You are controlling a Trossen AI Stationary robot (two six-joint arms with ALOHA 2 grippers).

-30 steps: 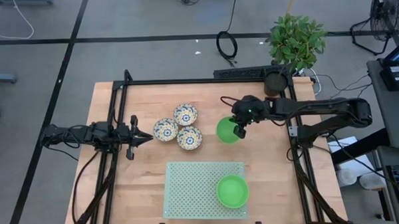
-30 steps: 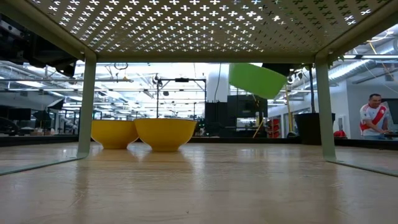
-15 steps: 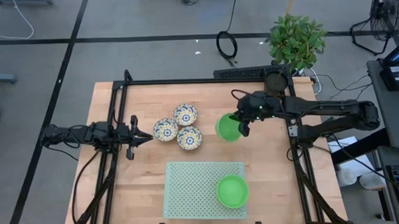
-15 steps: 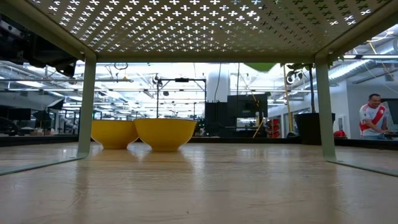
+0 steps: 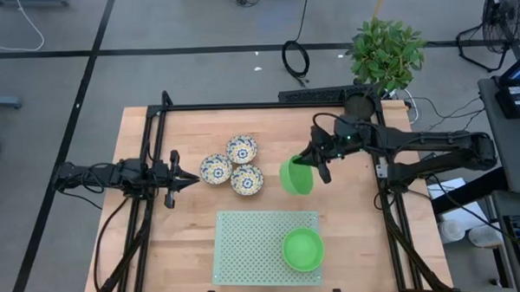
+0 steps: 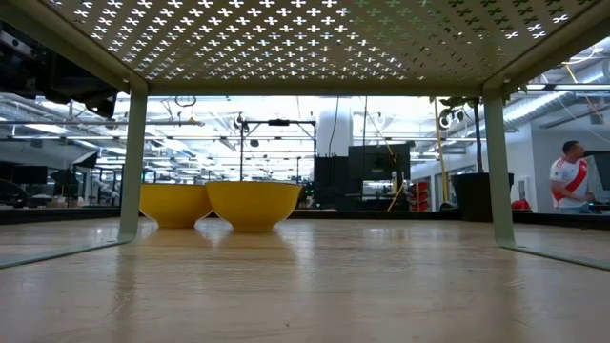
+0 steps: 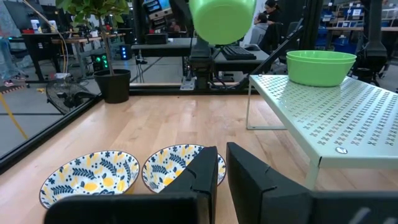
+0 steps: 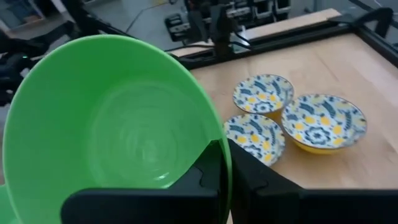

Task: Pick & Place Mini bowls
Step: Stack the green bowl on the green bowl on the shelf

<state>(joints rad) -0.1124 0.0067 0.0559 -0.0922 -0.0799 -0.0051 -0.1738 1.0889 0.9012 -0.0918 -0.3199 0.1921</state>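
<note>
Three green bowls in sight, three patterned ones. My right gripper [image 5: 315,164] is clamped on the rim of one green bowl [image 5: 297,176], held tilted in the air over bare wood at about 2 o'clock from table centre; in my right wrist view the fingers [image 8: 208,168] pinch the rim with the bowl's inside [image 8: 118,124] facing the camera. Held bowl hangs just past the 12 o'clock edge of the perforated mat [image 5: 246,250], which is a raised rack on legs, seen from underneath in the low view [image 6: 305,43]. Other two green bowls sit nested upright on the rack at its 4 o'clock corner, also seen from my left wrist [image 7: 321,66].

Three floral bowls [image 5: 232,164] sit clustered on the wood at 11 o'clock from the rack, touching or nearly so, upright. Low view shows two of them as yellow undersides [image 6: 253,203].

My left gripper [image 5: 188,177] waits low at 9 o'clock of the table, pointing at the floral cluster, fingers [image 7: 202,177] close together with a narrow gap, holding nothing.

Potted plant [image 5: 383,55] at the 1 o'clock table corner. A person [image 6: 572,176] stands in the room behind.
</note>
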